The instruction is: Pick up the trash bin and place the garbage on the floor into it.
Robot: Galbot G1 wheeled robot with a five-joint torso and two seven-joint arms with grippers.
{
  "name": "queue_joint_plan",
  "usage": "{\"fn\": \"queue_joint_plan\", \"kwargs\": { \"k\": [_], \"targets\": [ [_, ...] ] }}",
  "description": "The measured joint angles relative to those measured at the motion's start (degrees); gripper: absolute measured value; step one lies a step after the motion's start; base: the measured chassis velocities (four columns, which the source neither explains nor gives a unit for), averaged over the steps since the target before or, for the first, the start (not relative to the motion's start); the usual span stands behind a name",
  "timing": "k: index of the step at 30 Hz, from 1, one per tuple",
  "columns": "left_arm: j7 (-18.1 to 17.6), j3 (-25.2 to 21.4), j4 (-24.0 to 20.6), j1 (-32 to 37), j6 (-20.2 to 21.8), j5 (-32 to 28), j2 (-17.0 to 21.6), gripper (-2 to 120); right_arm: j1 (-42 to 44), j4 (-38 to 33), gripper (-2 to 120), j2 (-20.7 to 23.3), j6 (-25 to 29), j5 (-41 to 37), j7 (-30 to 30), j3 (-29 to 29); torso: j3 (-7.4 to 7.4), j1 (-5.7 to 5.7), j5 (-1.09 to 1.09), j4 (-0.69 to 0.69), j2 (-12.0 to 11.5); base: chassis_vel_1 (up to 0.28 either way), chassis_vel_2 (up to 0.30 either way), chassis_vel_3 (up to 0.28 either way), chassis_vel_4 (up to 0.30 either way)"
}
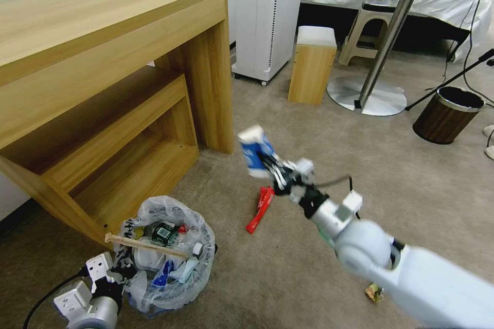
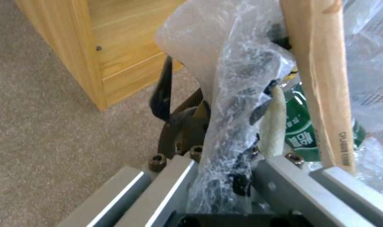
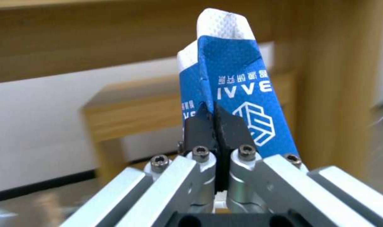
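My right gripper (image 1: 268, 163) is clamped on the blue-and-white carton (image 1: 255, 150), creased, held above the carpet. My left gripper (image 1: 122, 266) pinches the trash bin (image 1: 170, 257) by its crinkled bag rim, wooden stick (image 1: 146, 245) lying across the top.

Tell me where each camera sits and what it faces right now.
Head view: high, looking down at carpet; both arms, trash bin, red wrapper.
Left wrist view: behind left tool clamping the bin's bag; wooden stick.
Right wrist view: behind right tool pinching blue-white carton.
Shared: carton, desk.
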State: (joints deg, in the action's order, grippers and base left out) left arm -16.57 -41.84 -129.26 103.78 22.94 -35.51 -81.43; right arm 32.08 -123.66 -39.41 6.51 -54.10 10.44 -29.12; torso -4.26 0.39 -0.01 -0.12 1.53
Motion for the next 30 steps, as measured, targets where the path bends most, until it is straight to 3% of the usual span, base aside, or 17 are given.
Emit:
{"fn": "queue_joint_plan", "kwargs": {
  "k": [4,6,15,20,22,30],
  "targets": [
    [0.02,0.07,-0.85,0.48,0.23,0.37,-0.33,0,-4.05,-1.33,0,-2.41,-4.47,-4.09,4.35,-6.03,0.0,0.0,0.02,0.0,0.0,0.0,0.0,0.0,0.0],
    [0.11,0.11,-1.9,1.24,0.34,0.92,-0.76,0,-7.36,-1.36,0,-5.05,-8.16,-6.23,8.73,-12.84,0.0,0.0,0.01,0.0,0.0,0.0,0.0,0.0,0.0],
    [0.53,-0.1,-3.32,2.48,0.36,1.97,-1.83,0,-12.83,0.65,0,-10.17,-11.48,-7.5,14.32,-26.82,0.01,0.0,0.0,-0.01,0.0,0.0,0.0,0.0,0.0],
    [0.84,-0.14,-3.55,2.89,0.23,2.55,-2.41,0,-14.87,2.73,0,-12.77,-12.45,-7.97,16.13,-31.08,0.0,0.0,0.0,0.0,0.0,0.0,0.0,0.0,0.0],
    [1.13,-0.42,-4.09,3.66,-0.06,2.98,-2.81,0,-16.13,6.57,0,-17.05,-13.98,-9.35,19.2,-34.03,0.01,0.0,0.01,0.0,0.0,0.0,0.0,0.0,0.0],
    [1.33,-0.52,-4.28,3.94,-0.31,3.28,-3.21,0,-15.0,10.92,0,-23.39,-15.46,-10.62,23.07,-35.43,0.0,-0.01,0.01,-0.01,0.0,0.0,0.0,0.0,0.0]
  ]
}}
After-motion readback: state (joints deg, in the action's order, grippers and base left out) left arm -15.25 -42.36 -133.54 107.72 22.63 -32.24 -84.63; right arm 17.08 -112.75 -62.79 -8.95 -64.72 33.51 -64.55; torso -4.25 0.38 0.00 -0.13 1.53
